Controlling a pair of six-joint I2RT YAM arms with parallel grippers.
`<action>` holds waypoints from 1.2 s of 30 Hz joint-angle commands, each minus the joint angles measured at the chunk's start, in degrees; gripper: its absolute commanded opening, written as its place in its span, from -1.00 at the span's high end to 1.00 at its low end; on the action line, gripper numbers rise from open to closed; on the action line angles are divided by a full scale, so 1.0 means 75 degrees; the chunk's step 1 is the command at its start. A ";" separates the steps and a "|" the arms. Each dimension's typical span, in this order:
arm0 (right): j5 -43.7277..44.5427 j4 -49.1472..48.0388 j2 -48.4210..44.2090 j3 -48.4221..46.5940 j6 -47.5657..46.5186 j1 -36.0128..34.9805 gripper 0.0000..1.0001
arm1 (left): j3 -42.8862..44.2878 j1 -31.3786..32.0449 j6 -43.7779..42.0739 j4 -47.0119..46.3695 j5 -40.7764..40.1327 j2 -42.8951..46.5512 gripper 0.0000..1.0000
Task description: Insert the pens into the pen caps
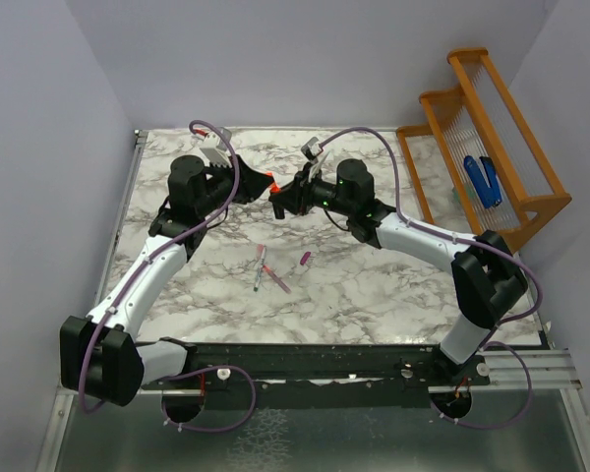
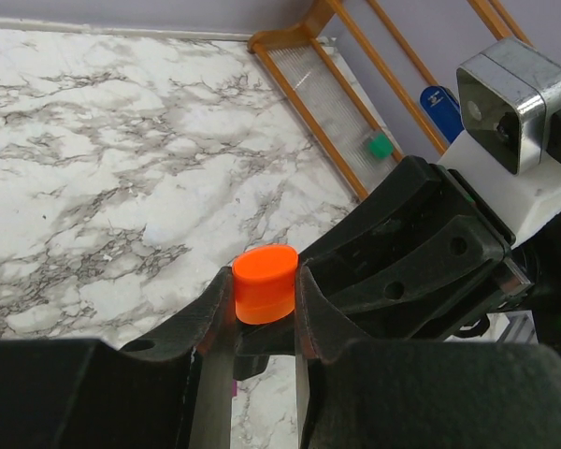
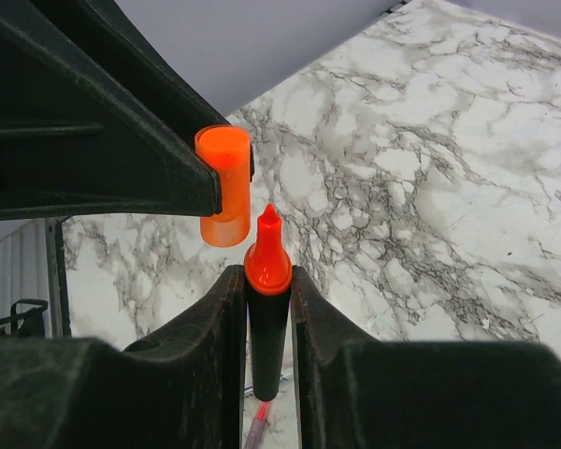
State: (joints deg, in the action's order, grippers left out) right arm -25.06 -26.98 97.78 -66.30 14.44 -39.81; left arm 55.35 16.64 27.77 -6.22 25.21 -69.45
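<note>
High over the far middle of the table, my left gripper [image 1: 259, 185] is shut on the bright orange pen cap [image 2: 265, 282]. My right gripper [image 1: 279, 201] faces it, shut on the stubby black marker [image 3: 268, 327]. The marker's orange tip [image 3: 268, 245] points at the cap [image 3: 223, 200] and sits just beside its open end, not inside it. Below on the marble lie a slim pink pen [image 1: 260, 254], a whitish-grey pen [image 1: 260, 282], another pink pen [image 1: 277, 280] and the magenta cap [image 1: 304, 260].
The orange wooden rack [image 1: 492, 128] stands at the far right with blue chunky objects [image 1: 483, 180] in it. A small green piece [image 2: 381, 145] lies by the rack's base. Purple walls close the table at the back and both sides.
</note>
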 commanded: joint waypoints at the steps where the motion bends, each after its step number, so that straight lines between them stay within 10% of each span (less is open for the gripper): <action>1: 0.0018 0.0179 0.0002 -0.0219 -0.0128 -0.0059 0.99 | -0.0051 0.0019 -0.0105 -0.0144 -0.0151 -0.0068 1.00; 36: -0.0338 0.0164 0.0287 -0.0316 0.0143 -0.0138 0.99 | -0.0073 0.0019 0.0033 -0.0554 -0.0708 -0.0240 1.00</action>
State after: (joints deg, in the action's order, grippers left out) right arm -26.48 -26.65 99.02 -66.48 15.40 -40.51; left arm 55.31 16.64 27.86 -8.75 21.08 -70.94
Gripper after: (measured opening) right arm 0.251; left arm 0.246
